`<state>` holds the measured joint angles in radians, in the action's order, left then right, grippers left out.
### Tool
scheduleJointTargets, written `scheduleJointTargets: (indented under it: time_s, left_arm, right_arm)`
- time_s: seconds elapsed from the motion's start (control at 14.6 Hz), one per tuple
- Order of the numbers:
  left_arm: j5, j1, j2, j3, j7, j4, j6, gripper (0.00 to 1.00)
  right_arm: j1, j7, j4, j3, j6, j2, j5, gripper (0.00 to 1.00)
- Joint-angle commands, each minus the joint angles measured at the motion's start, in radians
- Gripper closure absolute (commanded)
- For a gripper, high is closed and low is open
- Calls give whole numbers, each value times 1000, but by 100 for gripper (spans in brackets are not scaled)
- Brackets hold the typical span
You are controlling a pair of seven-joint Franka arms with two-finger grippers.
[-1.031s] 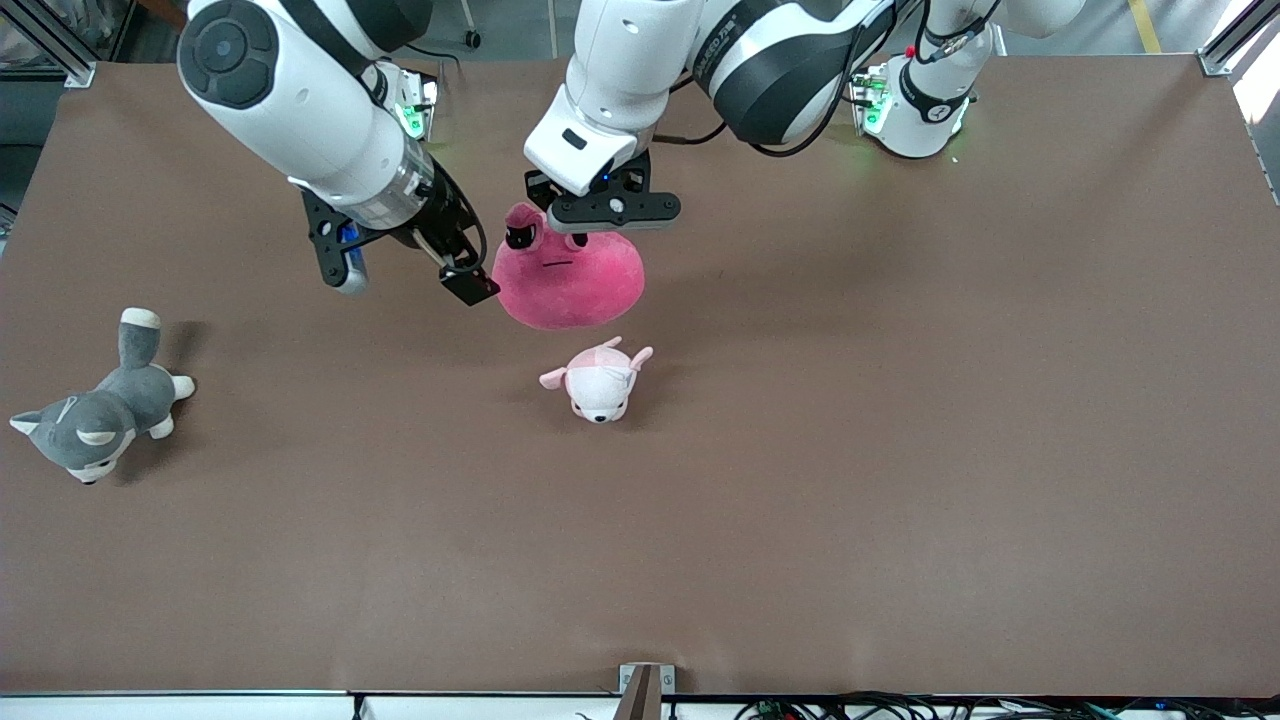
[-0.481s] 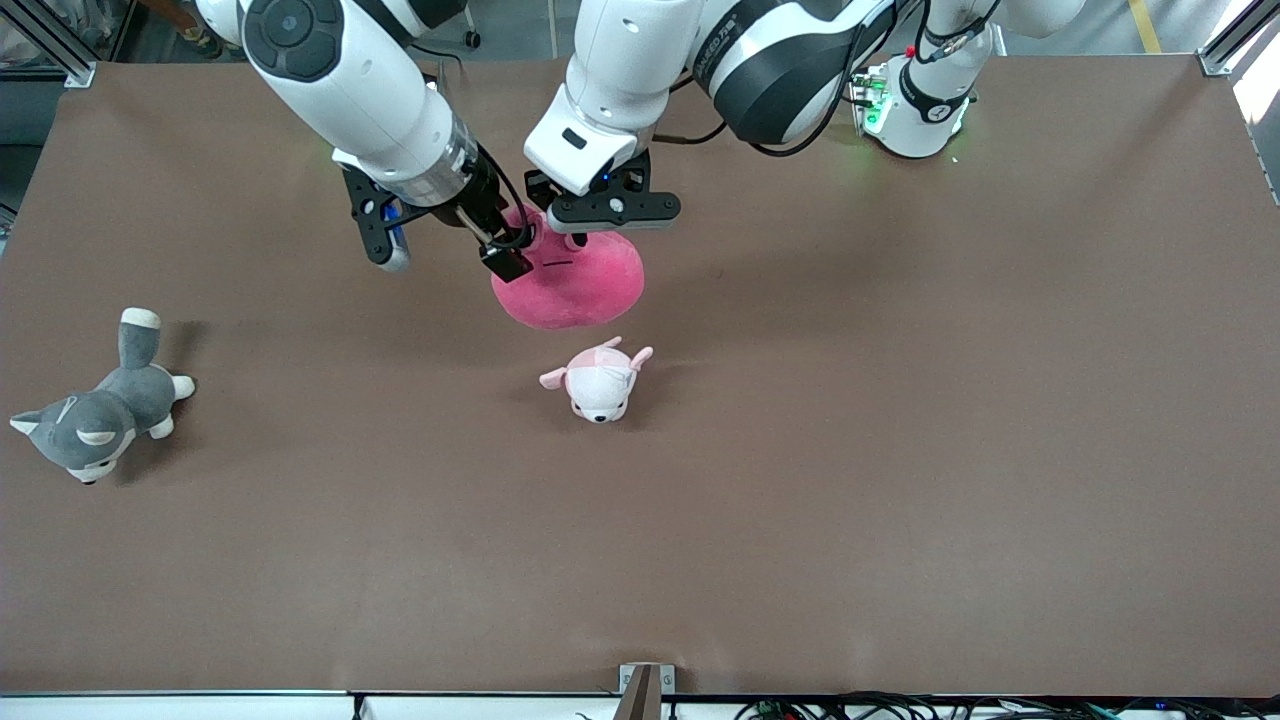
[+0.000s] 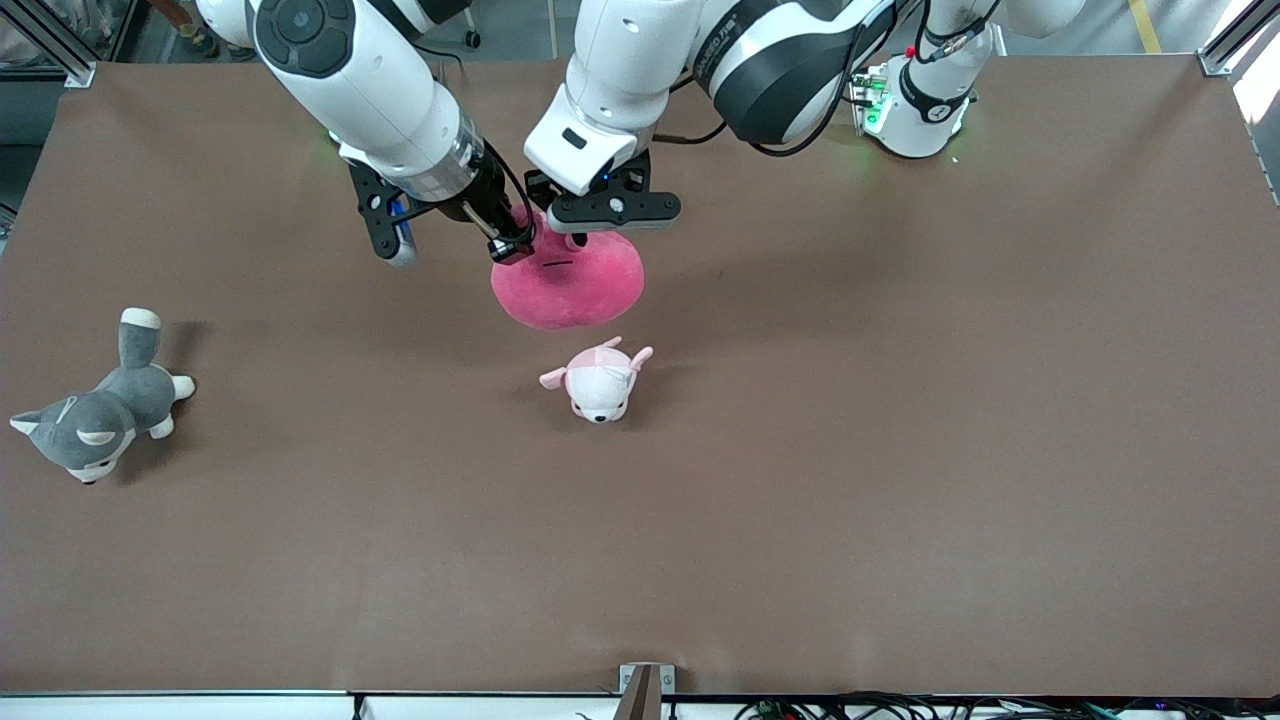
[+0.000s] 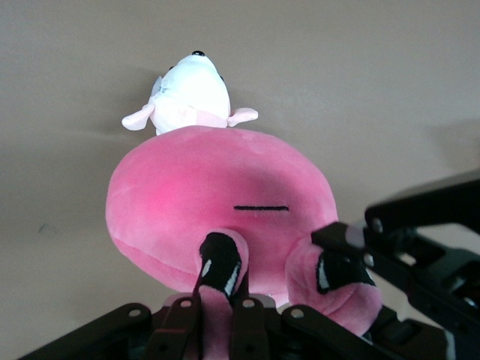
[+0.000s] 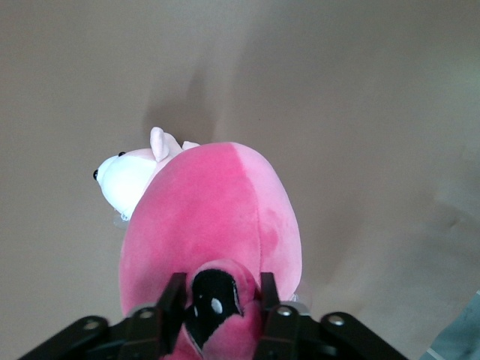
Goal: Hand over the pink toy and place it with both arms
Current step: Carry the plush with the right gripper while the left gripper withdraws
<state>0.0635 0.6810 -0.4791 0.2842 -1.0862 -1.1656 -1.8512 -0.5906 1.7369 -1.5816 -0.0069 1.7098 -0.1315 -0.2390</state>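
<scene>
The pink toy (image 3: pixel 570 285) hangs in the air over the middle of the table, face toward the front camera. My left gripper (image 3: pixel 577 237) is shut on one of its dark eye nubs from above and carries it; the left wrist view shows the jaws (image 4: pixel 220 304) pinching that nub on the toy (image 4: pixel 217 195). My right gripper (image 3: pixel 512 245) is at the toy's other eye nub. In the right wrist view its fingers (image 5: pixel 219 300) stand open on either side of that nub on the toy (image 5: pixel 217 217), close against it. It also shows in the left wrist view (image 4: pixel 341 274).
A small white and pale-pink animal plush (image 3: pixel 600 385) lies on the table below the toy, nearer to the front camera. A grey and white husky plush (image 3: pixel 100 415) lies toward the right arm's end of the brown table (image 3: pixel 900 450).
My right gripper has swung in toward the hanging toy and now straddles its free eye nub. The left gripper and the toy have stayed in place.
</scene>
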Motion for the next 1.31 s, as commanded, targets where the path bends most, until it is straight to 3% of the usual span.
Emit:
scheduleJointTargets:
  time_s: [0.0, 0.34, 0.41, 0.48, 0.55, 0.82, 1.1, 1.24]
  left_arm:
    - [7, 9, -6, -8, -17, 26, 10, 100]
    - [7, 6, 10, -8, -18, 23, 12, 98]
    - [7, 5, 19, -10, -18, 21, 12, 89]
    - [6, 3, 25, -11, -18, 20, 14, 38]
    - [-13, 5, 27, -16, -9, 14, 14, 1]
    - [-50, -3, 83, -7, -6, 3, 33, 0]
    - [-50, -33, 163, -14, 5, -3, 153, 0]
    - [-48, -64, 207, -14, 66, -6, 237, 0]
  right_arm:
    - [-5, 0, -37, -7, 10, 44, -22, 97]
    - [2, -3, -32, -8, 11, 52, -22, 100]
    - [3, -5, -32, -8, 11, 53, -22, 100]
    - [3, -7, -32, -8, 11, 53, -22, 100]
    - [5, -7, -32, -8, 10, 55, -22, 100]
    - [29, -106, -37, -16, -2, 66, -22, 100]
    - [168, -373, -41, -18, -59, 67, -22, 100]
    - [245, -512, -95, -19, -73, 69, -22, 100]
